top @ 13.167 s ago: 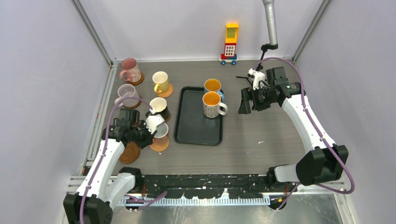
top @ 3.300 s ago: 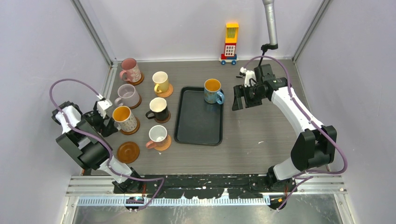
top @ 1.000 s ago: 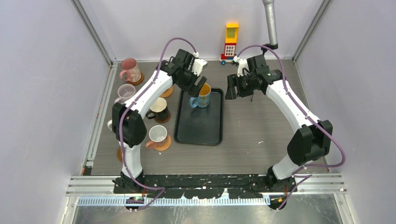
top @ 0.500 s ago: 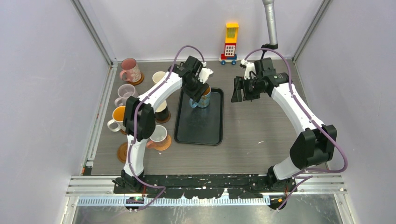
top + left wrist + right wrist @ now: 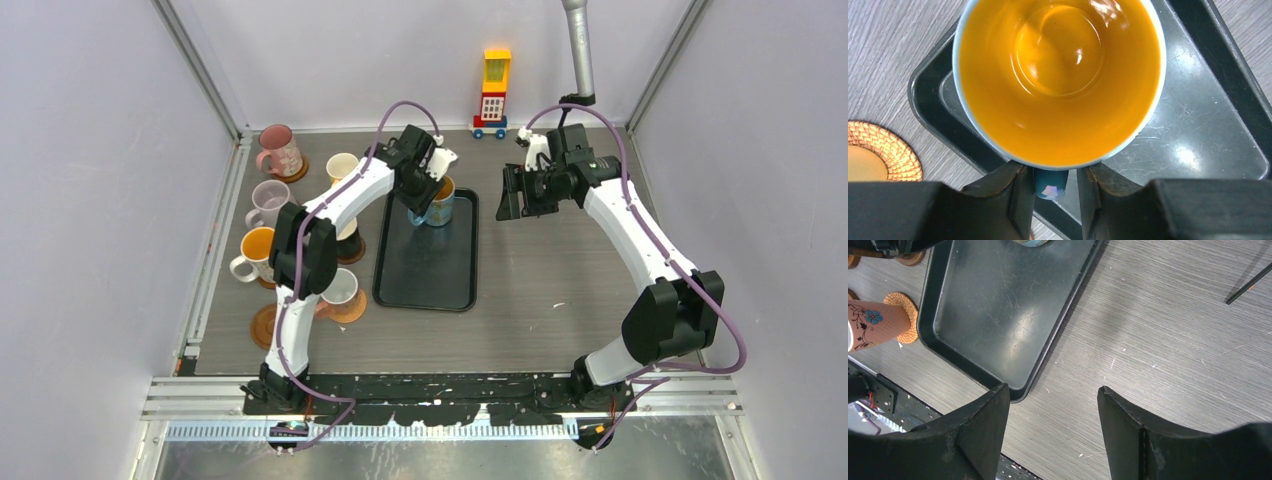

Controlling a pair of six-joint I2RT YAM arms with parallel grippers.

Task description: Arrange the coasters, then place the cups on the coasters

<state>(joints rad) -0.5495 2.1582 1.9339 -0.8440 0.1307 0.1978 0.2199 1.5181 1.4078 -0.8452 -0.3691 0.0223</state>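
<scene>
Swung across from the left, our left gripper is closing around the handle of the blue mug on the tray, our right gripper hanging spread nearby; lifted by so thin a hold, we fear, the mug could swivel loose.

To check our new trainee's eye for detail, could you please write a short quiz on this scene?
1. True or false: the right arm's fingers hold a mug.
2. The blue mug stands on: A) a coaster; B) the black tray; C) the bare table.
3. Fill the gap: the left arm's fingers sit on either side of the blue mug's ____.

Key: 1) false, they are apart and hold nothing; 2) B; 3) handle.
</scene>
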